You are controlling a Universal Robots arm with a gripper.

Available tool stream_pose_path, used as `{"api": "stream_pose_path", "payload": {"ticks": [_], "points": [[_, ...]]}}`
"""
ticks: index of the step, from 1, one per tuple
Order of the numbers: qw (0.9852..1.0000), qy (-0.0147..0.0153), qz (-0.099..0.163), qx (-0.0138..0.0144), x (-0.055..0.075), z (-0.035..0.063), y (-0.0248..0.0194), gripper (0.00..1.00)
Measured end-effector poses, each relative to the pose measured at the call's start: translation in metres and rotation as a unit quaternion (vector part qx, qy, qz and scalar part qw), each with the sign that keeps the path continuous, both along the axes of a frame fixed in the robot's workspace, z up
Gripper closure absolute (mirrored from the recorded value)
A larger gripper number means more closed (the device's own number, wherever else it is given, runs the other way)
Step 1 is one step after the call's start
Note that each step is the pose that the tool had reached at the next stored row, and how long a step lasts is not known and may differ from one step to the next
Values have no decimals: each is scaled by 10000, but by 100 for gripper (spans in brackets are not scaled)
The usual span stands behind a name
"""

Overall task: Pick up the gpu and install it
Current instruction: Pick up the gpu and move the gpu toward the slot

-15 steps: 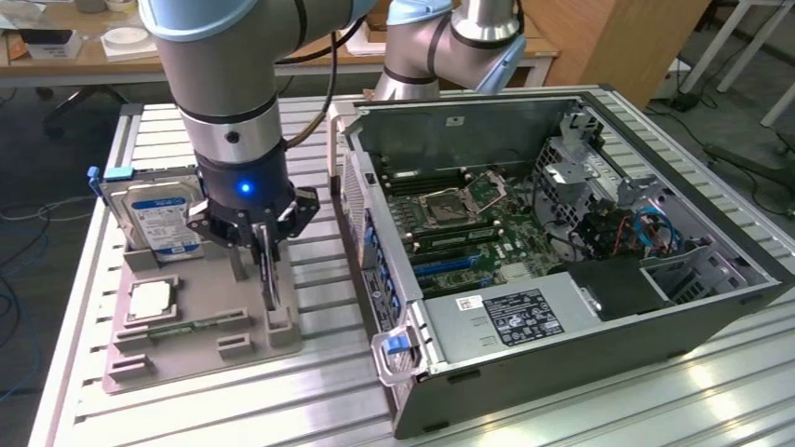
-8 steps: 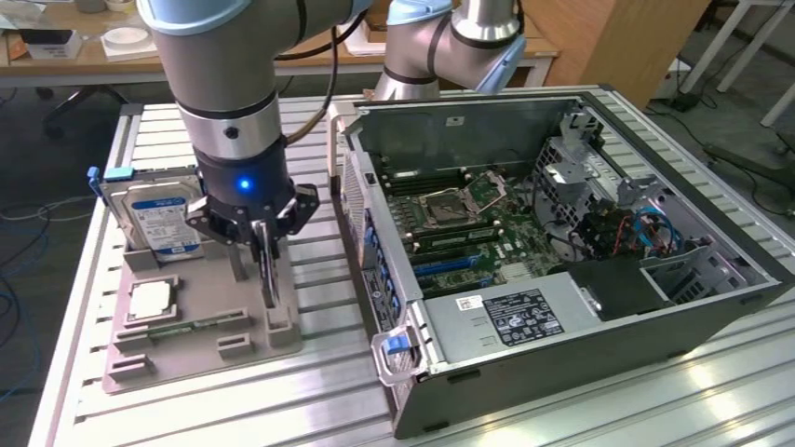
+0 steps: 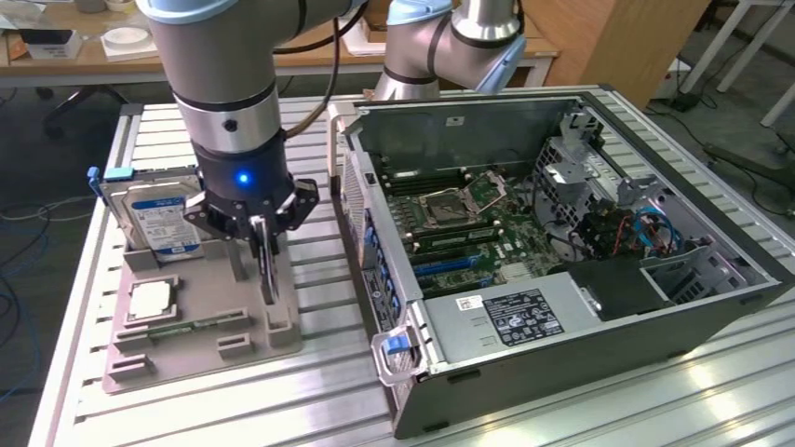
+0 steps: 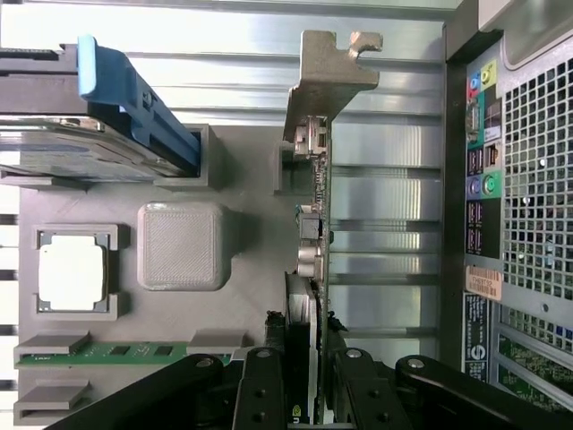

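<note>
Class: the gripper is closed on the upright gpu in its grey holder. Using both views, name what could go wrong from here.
The gripper holds the gpu by its thin edge, so the card might tilt or slip.
Its metal bracket end sits at a notch of the grey holder and could snag there.
The computer case has its rear wall close beside the holder; a swinging card may strike it.
</note>
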State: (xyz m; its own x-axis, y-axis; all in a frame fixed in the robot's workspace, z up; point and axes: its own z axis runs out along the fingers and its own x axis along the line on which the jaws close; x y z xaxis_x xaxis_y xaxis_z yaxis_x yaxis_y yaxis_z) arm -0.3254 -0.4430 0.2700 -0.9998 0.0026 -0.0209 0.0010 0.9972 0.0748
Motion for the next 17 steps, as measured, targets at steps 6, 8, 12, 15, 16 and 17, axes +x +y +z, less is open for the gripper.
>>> {"api": "stream_pose_path", "payload": {"ticks": [6,8,12,15,16,17], "points": [[10000,1,0,4,0,42,0,73],[10000,0,0,7,0,62,0,73],[10000,0,0,15,0,105,0,73],[10000,0,0,25,0,134,0,73],[10000,0,0,26,0,141,0,73],[10000,0,0,26,0,147,0,73]]}}
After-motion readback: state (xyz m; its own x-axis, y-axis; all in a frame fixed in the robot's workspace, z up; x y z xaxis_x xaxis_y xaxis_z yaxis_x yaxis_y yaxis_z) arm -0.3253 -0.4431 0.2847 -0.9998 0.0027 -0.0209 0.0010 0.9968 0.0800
